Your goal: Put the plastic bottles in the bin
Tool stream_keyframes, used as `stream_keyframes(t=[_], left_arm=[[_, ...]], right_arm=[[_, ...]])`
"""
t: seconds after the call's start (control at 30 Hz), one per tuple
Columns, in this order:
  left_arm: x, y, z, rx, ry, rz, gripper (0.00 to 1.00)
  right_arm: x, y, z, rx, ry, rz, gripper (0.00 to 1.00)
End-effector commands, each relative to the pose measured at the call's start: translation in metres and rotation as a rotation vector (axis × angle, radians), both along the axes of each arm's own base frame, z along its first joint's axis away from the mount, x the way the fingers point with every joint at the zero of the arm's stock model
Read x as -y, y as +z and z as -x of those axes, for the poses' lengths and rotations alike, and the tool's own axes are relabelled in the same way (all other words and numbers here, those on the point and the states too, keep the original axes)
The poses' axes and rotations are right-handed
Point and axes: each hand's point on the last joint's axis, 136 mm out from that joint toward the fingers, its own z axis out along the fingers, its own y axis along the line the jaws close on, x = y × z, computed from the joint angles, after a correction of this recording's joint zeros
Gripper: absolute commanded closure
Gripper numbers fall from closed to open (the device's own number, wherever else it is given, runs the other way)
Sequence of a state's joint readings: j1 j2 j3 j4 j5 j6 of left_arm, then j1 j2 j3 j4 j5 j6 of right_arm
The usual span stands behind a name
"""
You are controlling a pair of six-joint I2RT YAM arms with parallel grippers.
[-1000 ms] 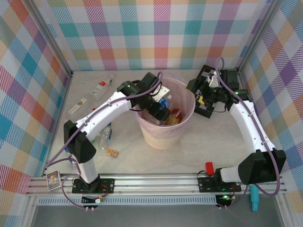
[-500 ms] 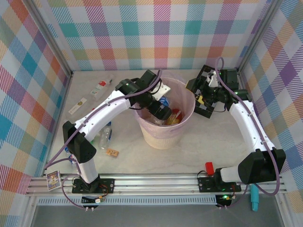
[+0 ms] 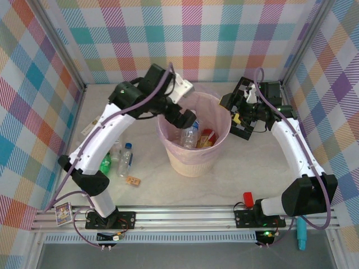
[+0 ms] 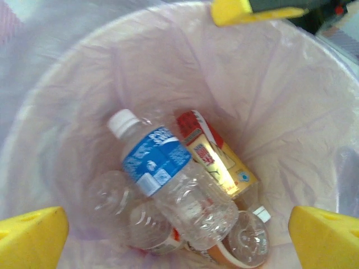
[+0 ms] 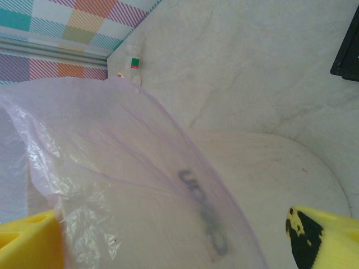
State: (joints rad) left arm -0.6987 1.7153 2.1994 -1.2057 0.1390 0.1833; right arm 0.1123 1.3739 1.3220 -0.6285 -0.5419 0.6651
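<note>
Pale table stands inside walls of bright checks. Nearest lies a small brown block. Just behind it, by the left arm, a green bottle and a blue-capped bottle lie side by side on the table, well apart from both claws. Next comes the bin with its pink bag. Down inside it lie a blue-label bottle, other clear bottles and a red and yellow pack. The left claw hangs over the bin's back left rim, wide open and holding nothing; the blue-label bottle lies right below it, not touching. The right claw sits just beside the bin's right side, wide open and empty too. Farthest back on the left lie a clear bottle and a red-label bottle.
</note>
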Motion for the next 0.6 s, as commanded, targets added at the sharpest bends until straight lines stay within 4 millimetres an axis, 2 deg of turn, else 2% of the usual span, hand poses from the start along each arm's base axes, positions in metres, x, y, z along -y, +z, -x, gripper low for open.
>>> stream_keyframes(t=[0.0, 0.13, 0.23, 0.33, 0.43, 0.57], left_arm=[[-0.042, 0.028, -0.012, 0.055, 0.092, 0.03, 0.0], [-0.078, 0.036, -0.037, 0.059, 0.176, 0.115, 0.0], [-0.111, 0.029, -0.066, 0.048, 0.275, 0.174, 0.0], [-0.151, 0.013, -0.099, 0.053, 0.407, 0.179, 0.0], [-0.191, -0.011, -0.13, 0.042, 0.539, 0.125, 0.0], [-0.236, -0.056, -0.165, 0.013, 0.647, 0.015, 0.0]], right_arm=[[-0.004, 0.006, -0.004, 0.03, 0.028, -0.009, 0.04], [-0.003, 0.006, -0.003, 0.034, 0.03, -0.005, 0.04], [-0.004, 0.008, -0.002, 0.038, 0.035, -0.008, 0.04], [-0.005, 0.008, 0.0, 0.039, 0.042, -0.011, 0.04], [-0.005, 0.007, 0.001, 0.036, 0.045, -0.009, 0.04], [-0.004, 0.004, 0.003, 0.028, 0.044, -0.008, 0.04]])
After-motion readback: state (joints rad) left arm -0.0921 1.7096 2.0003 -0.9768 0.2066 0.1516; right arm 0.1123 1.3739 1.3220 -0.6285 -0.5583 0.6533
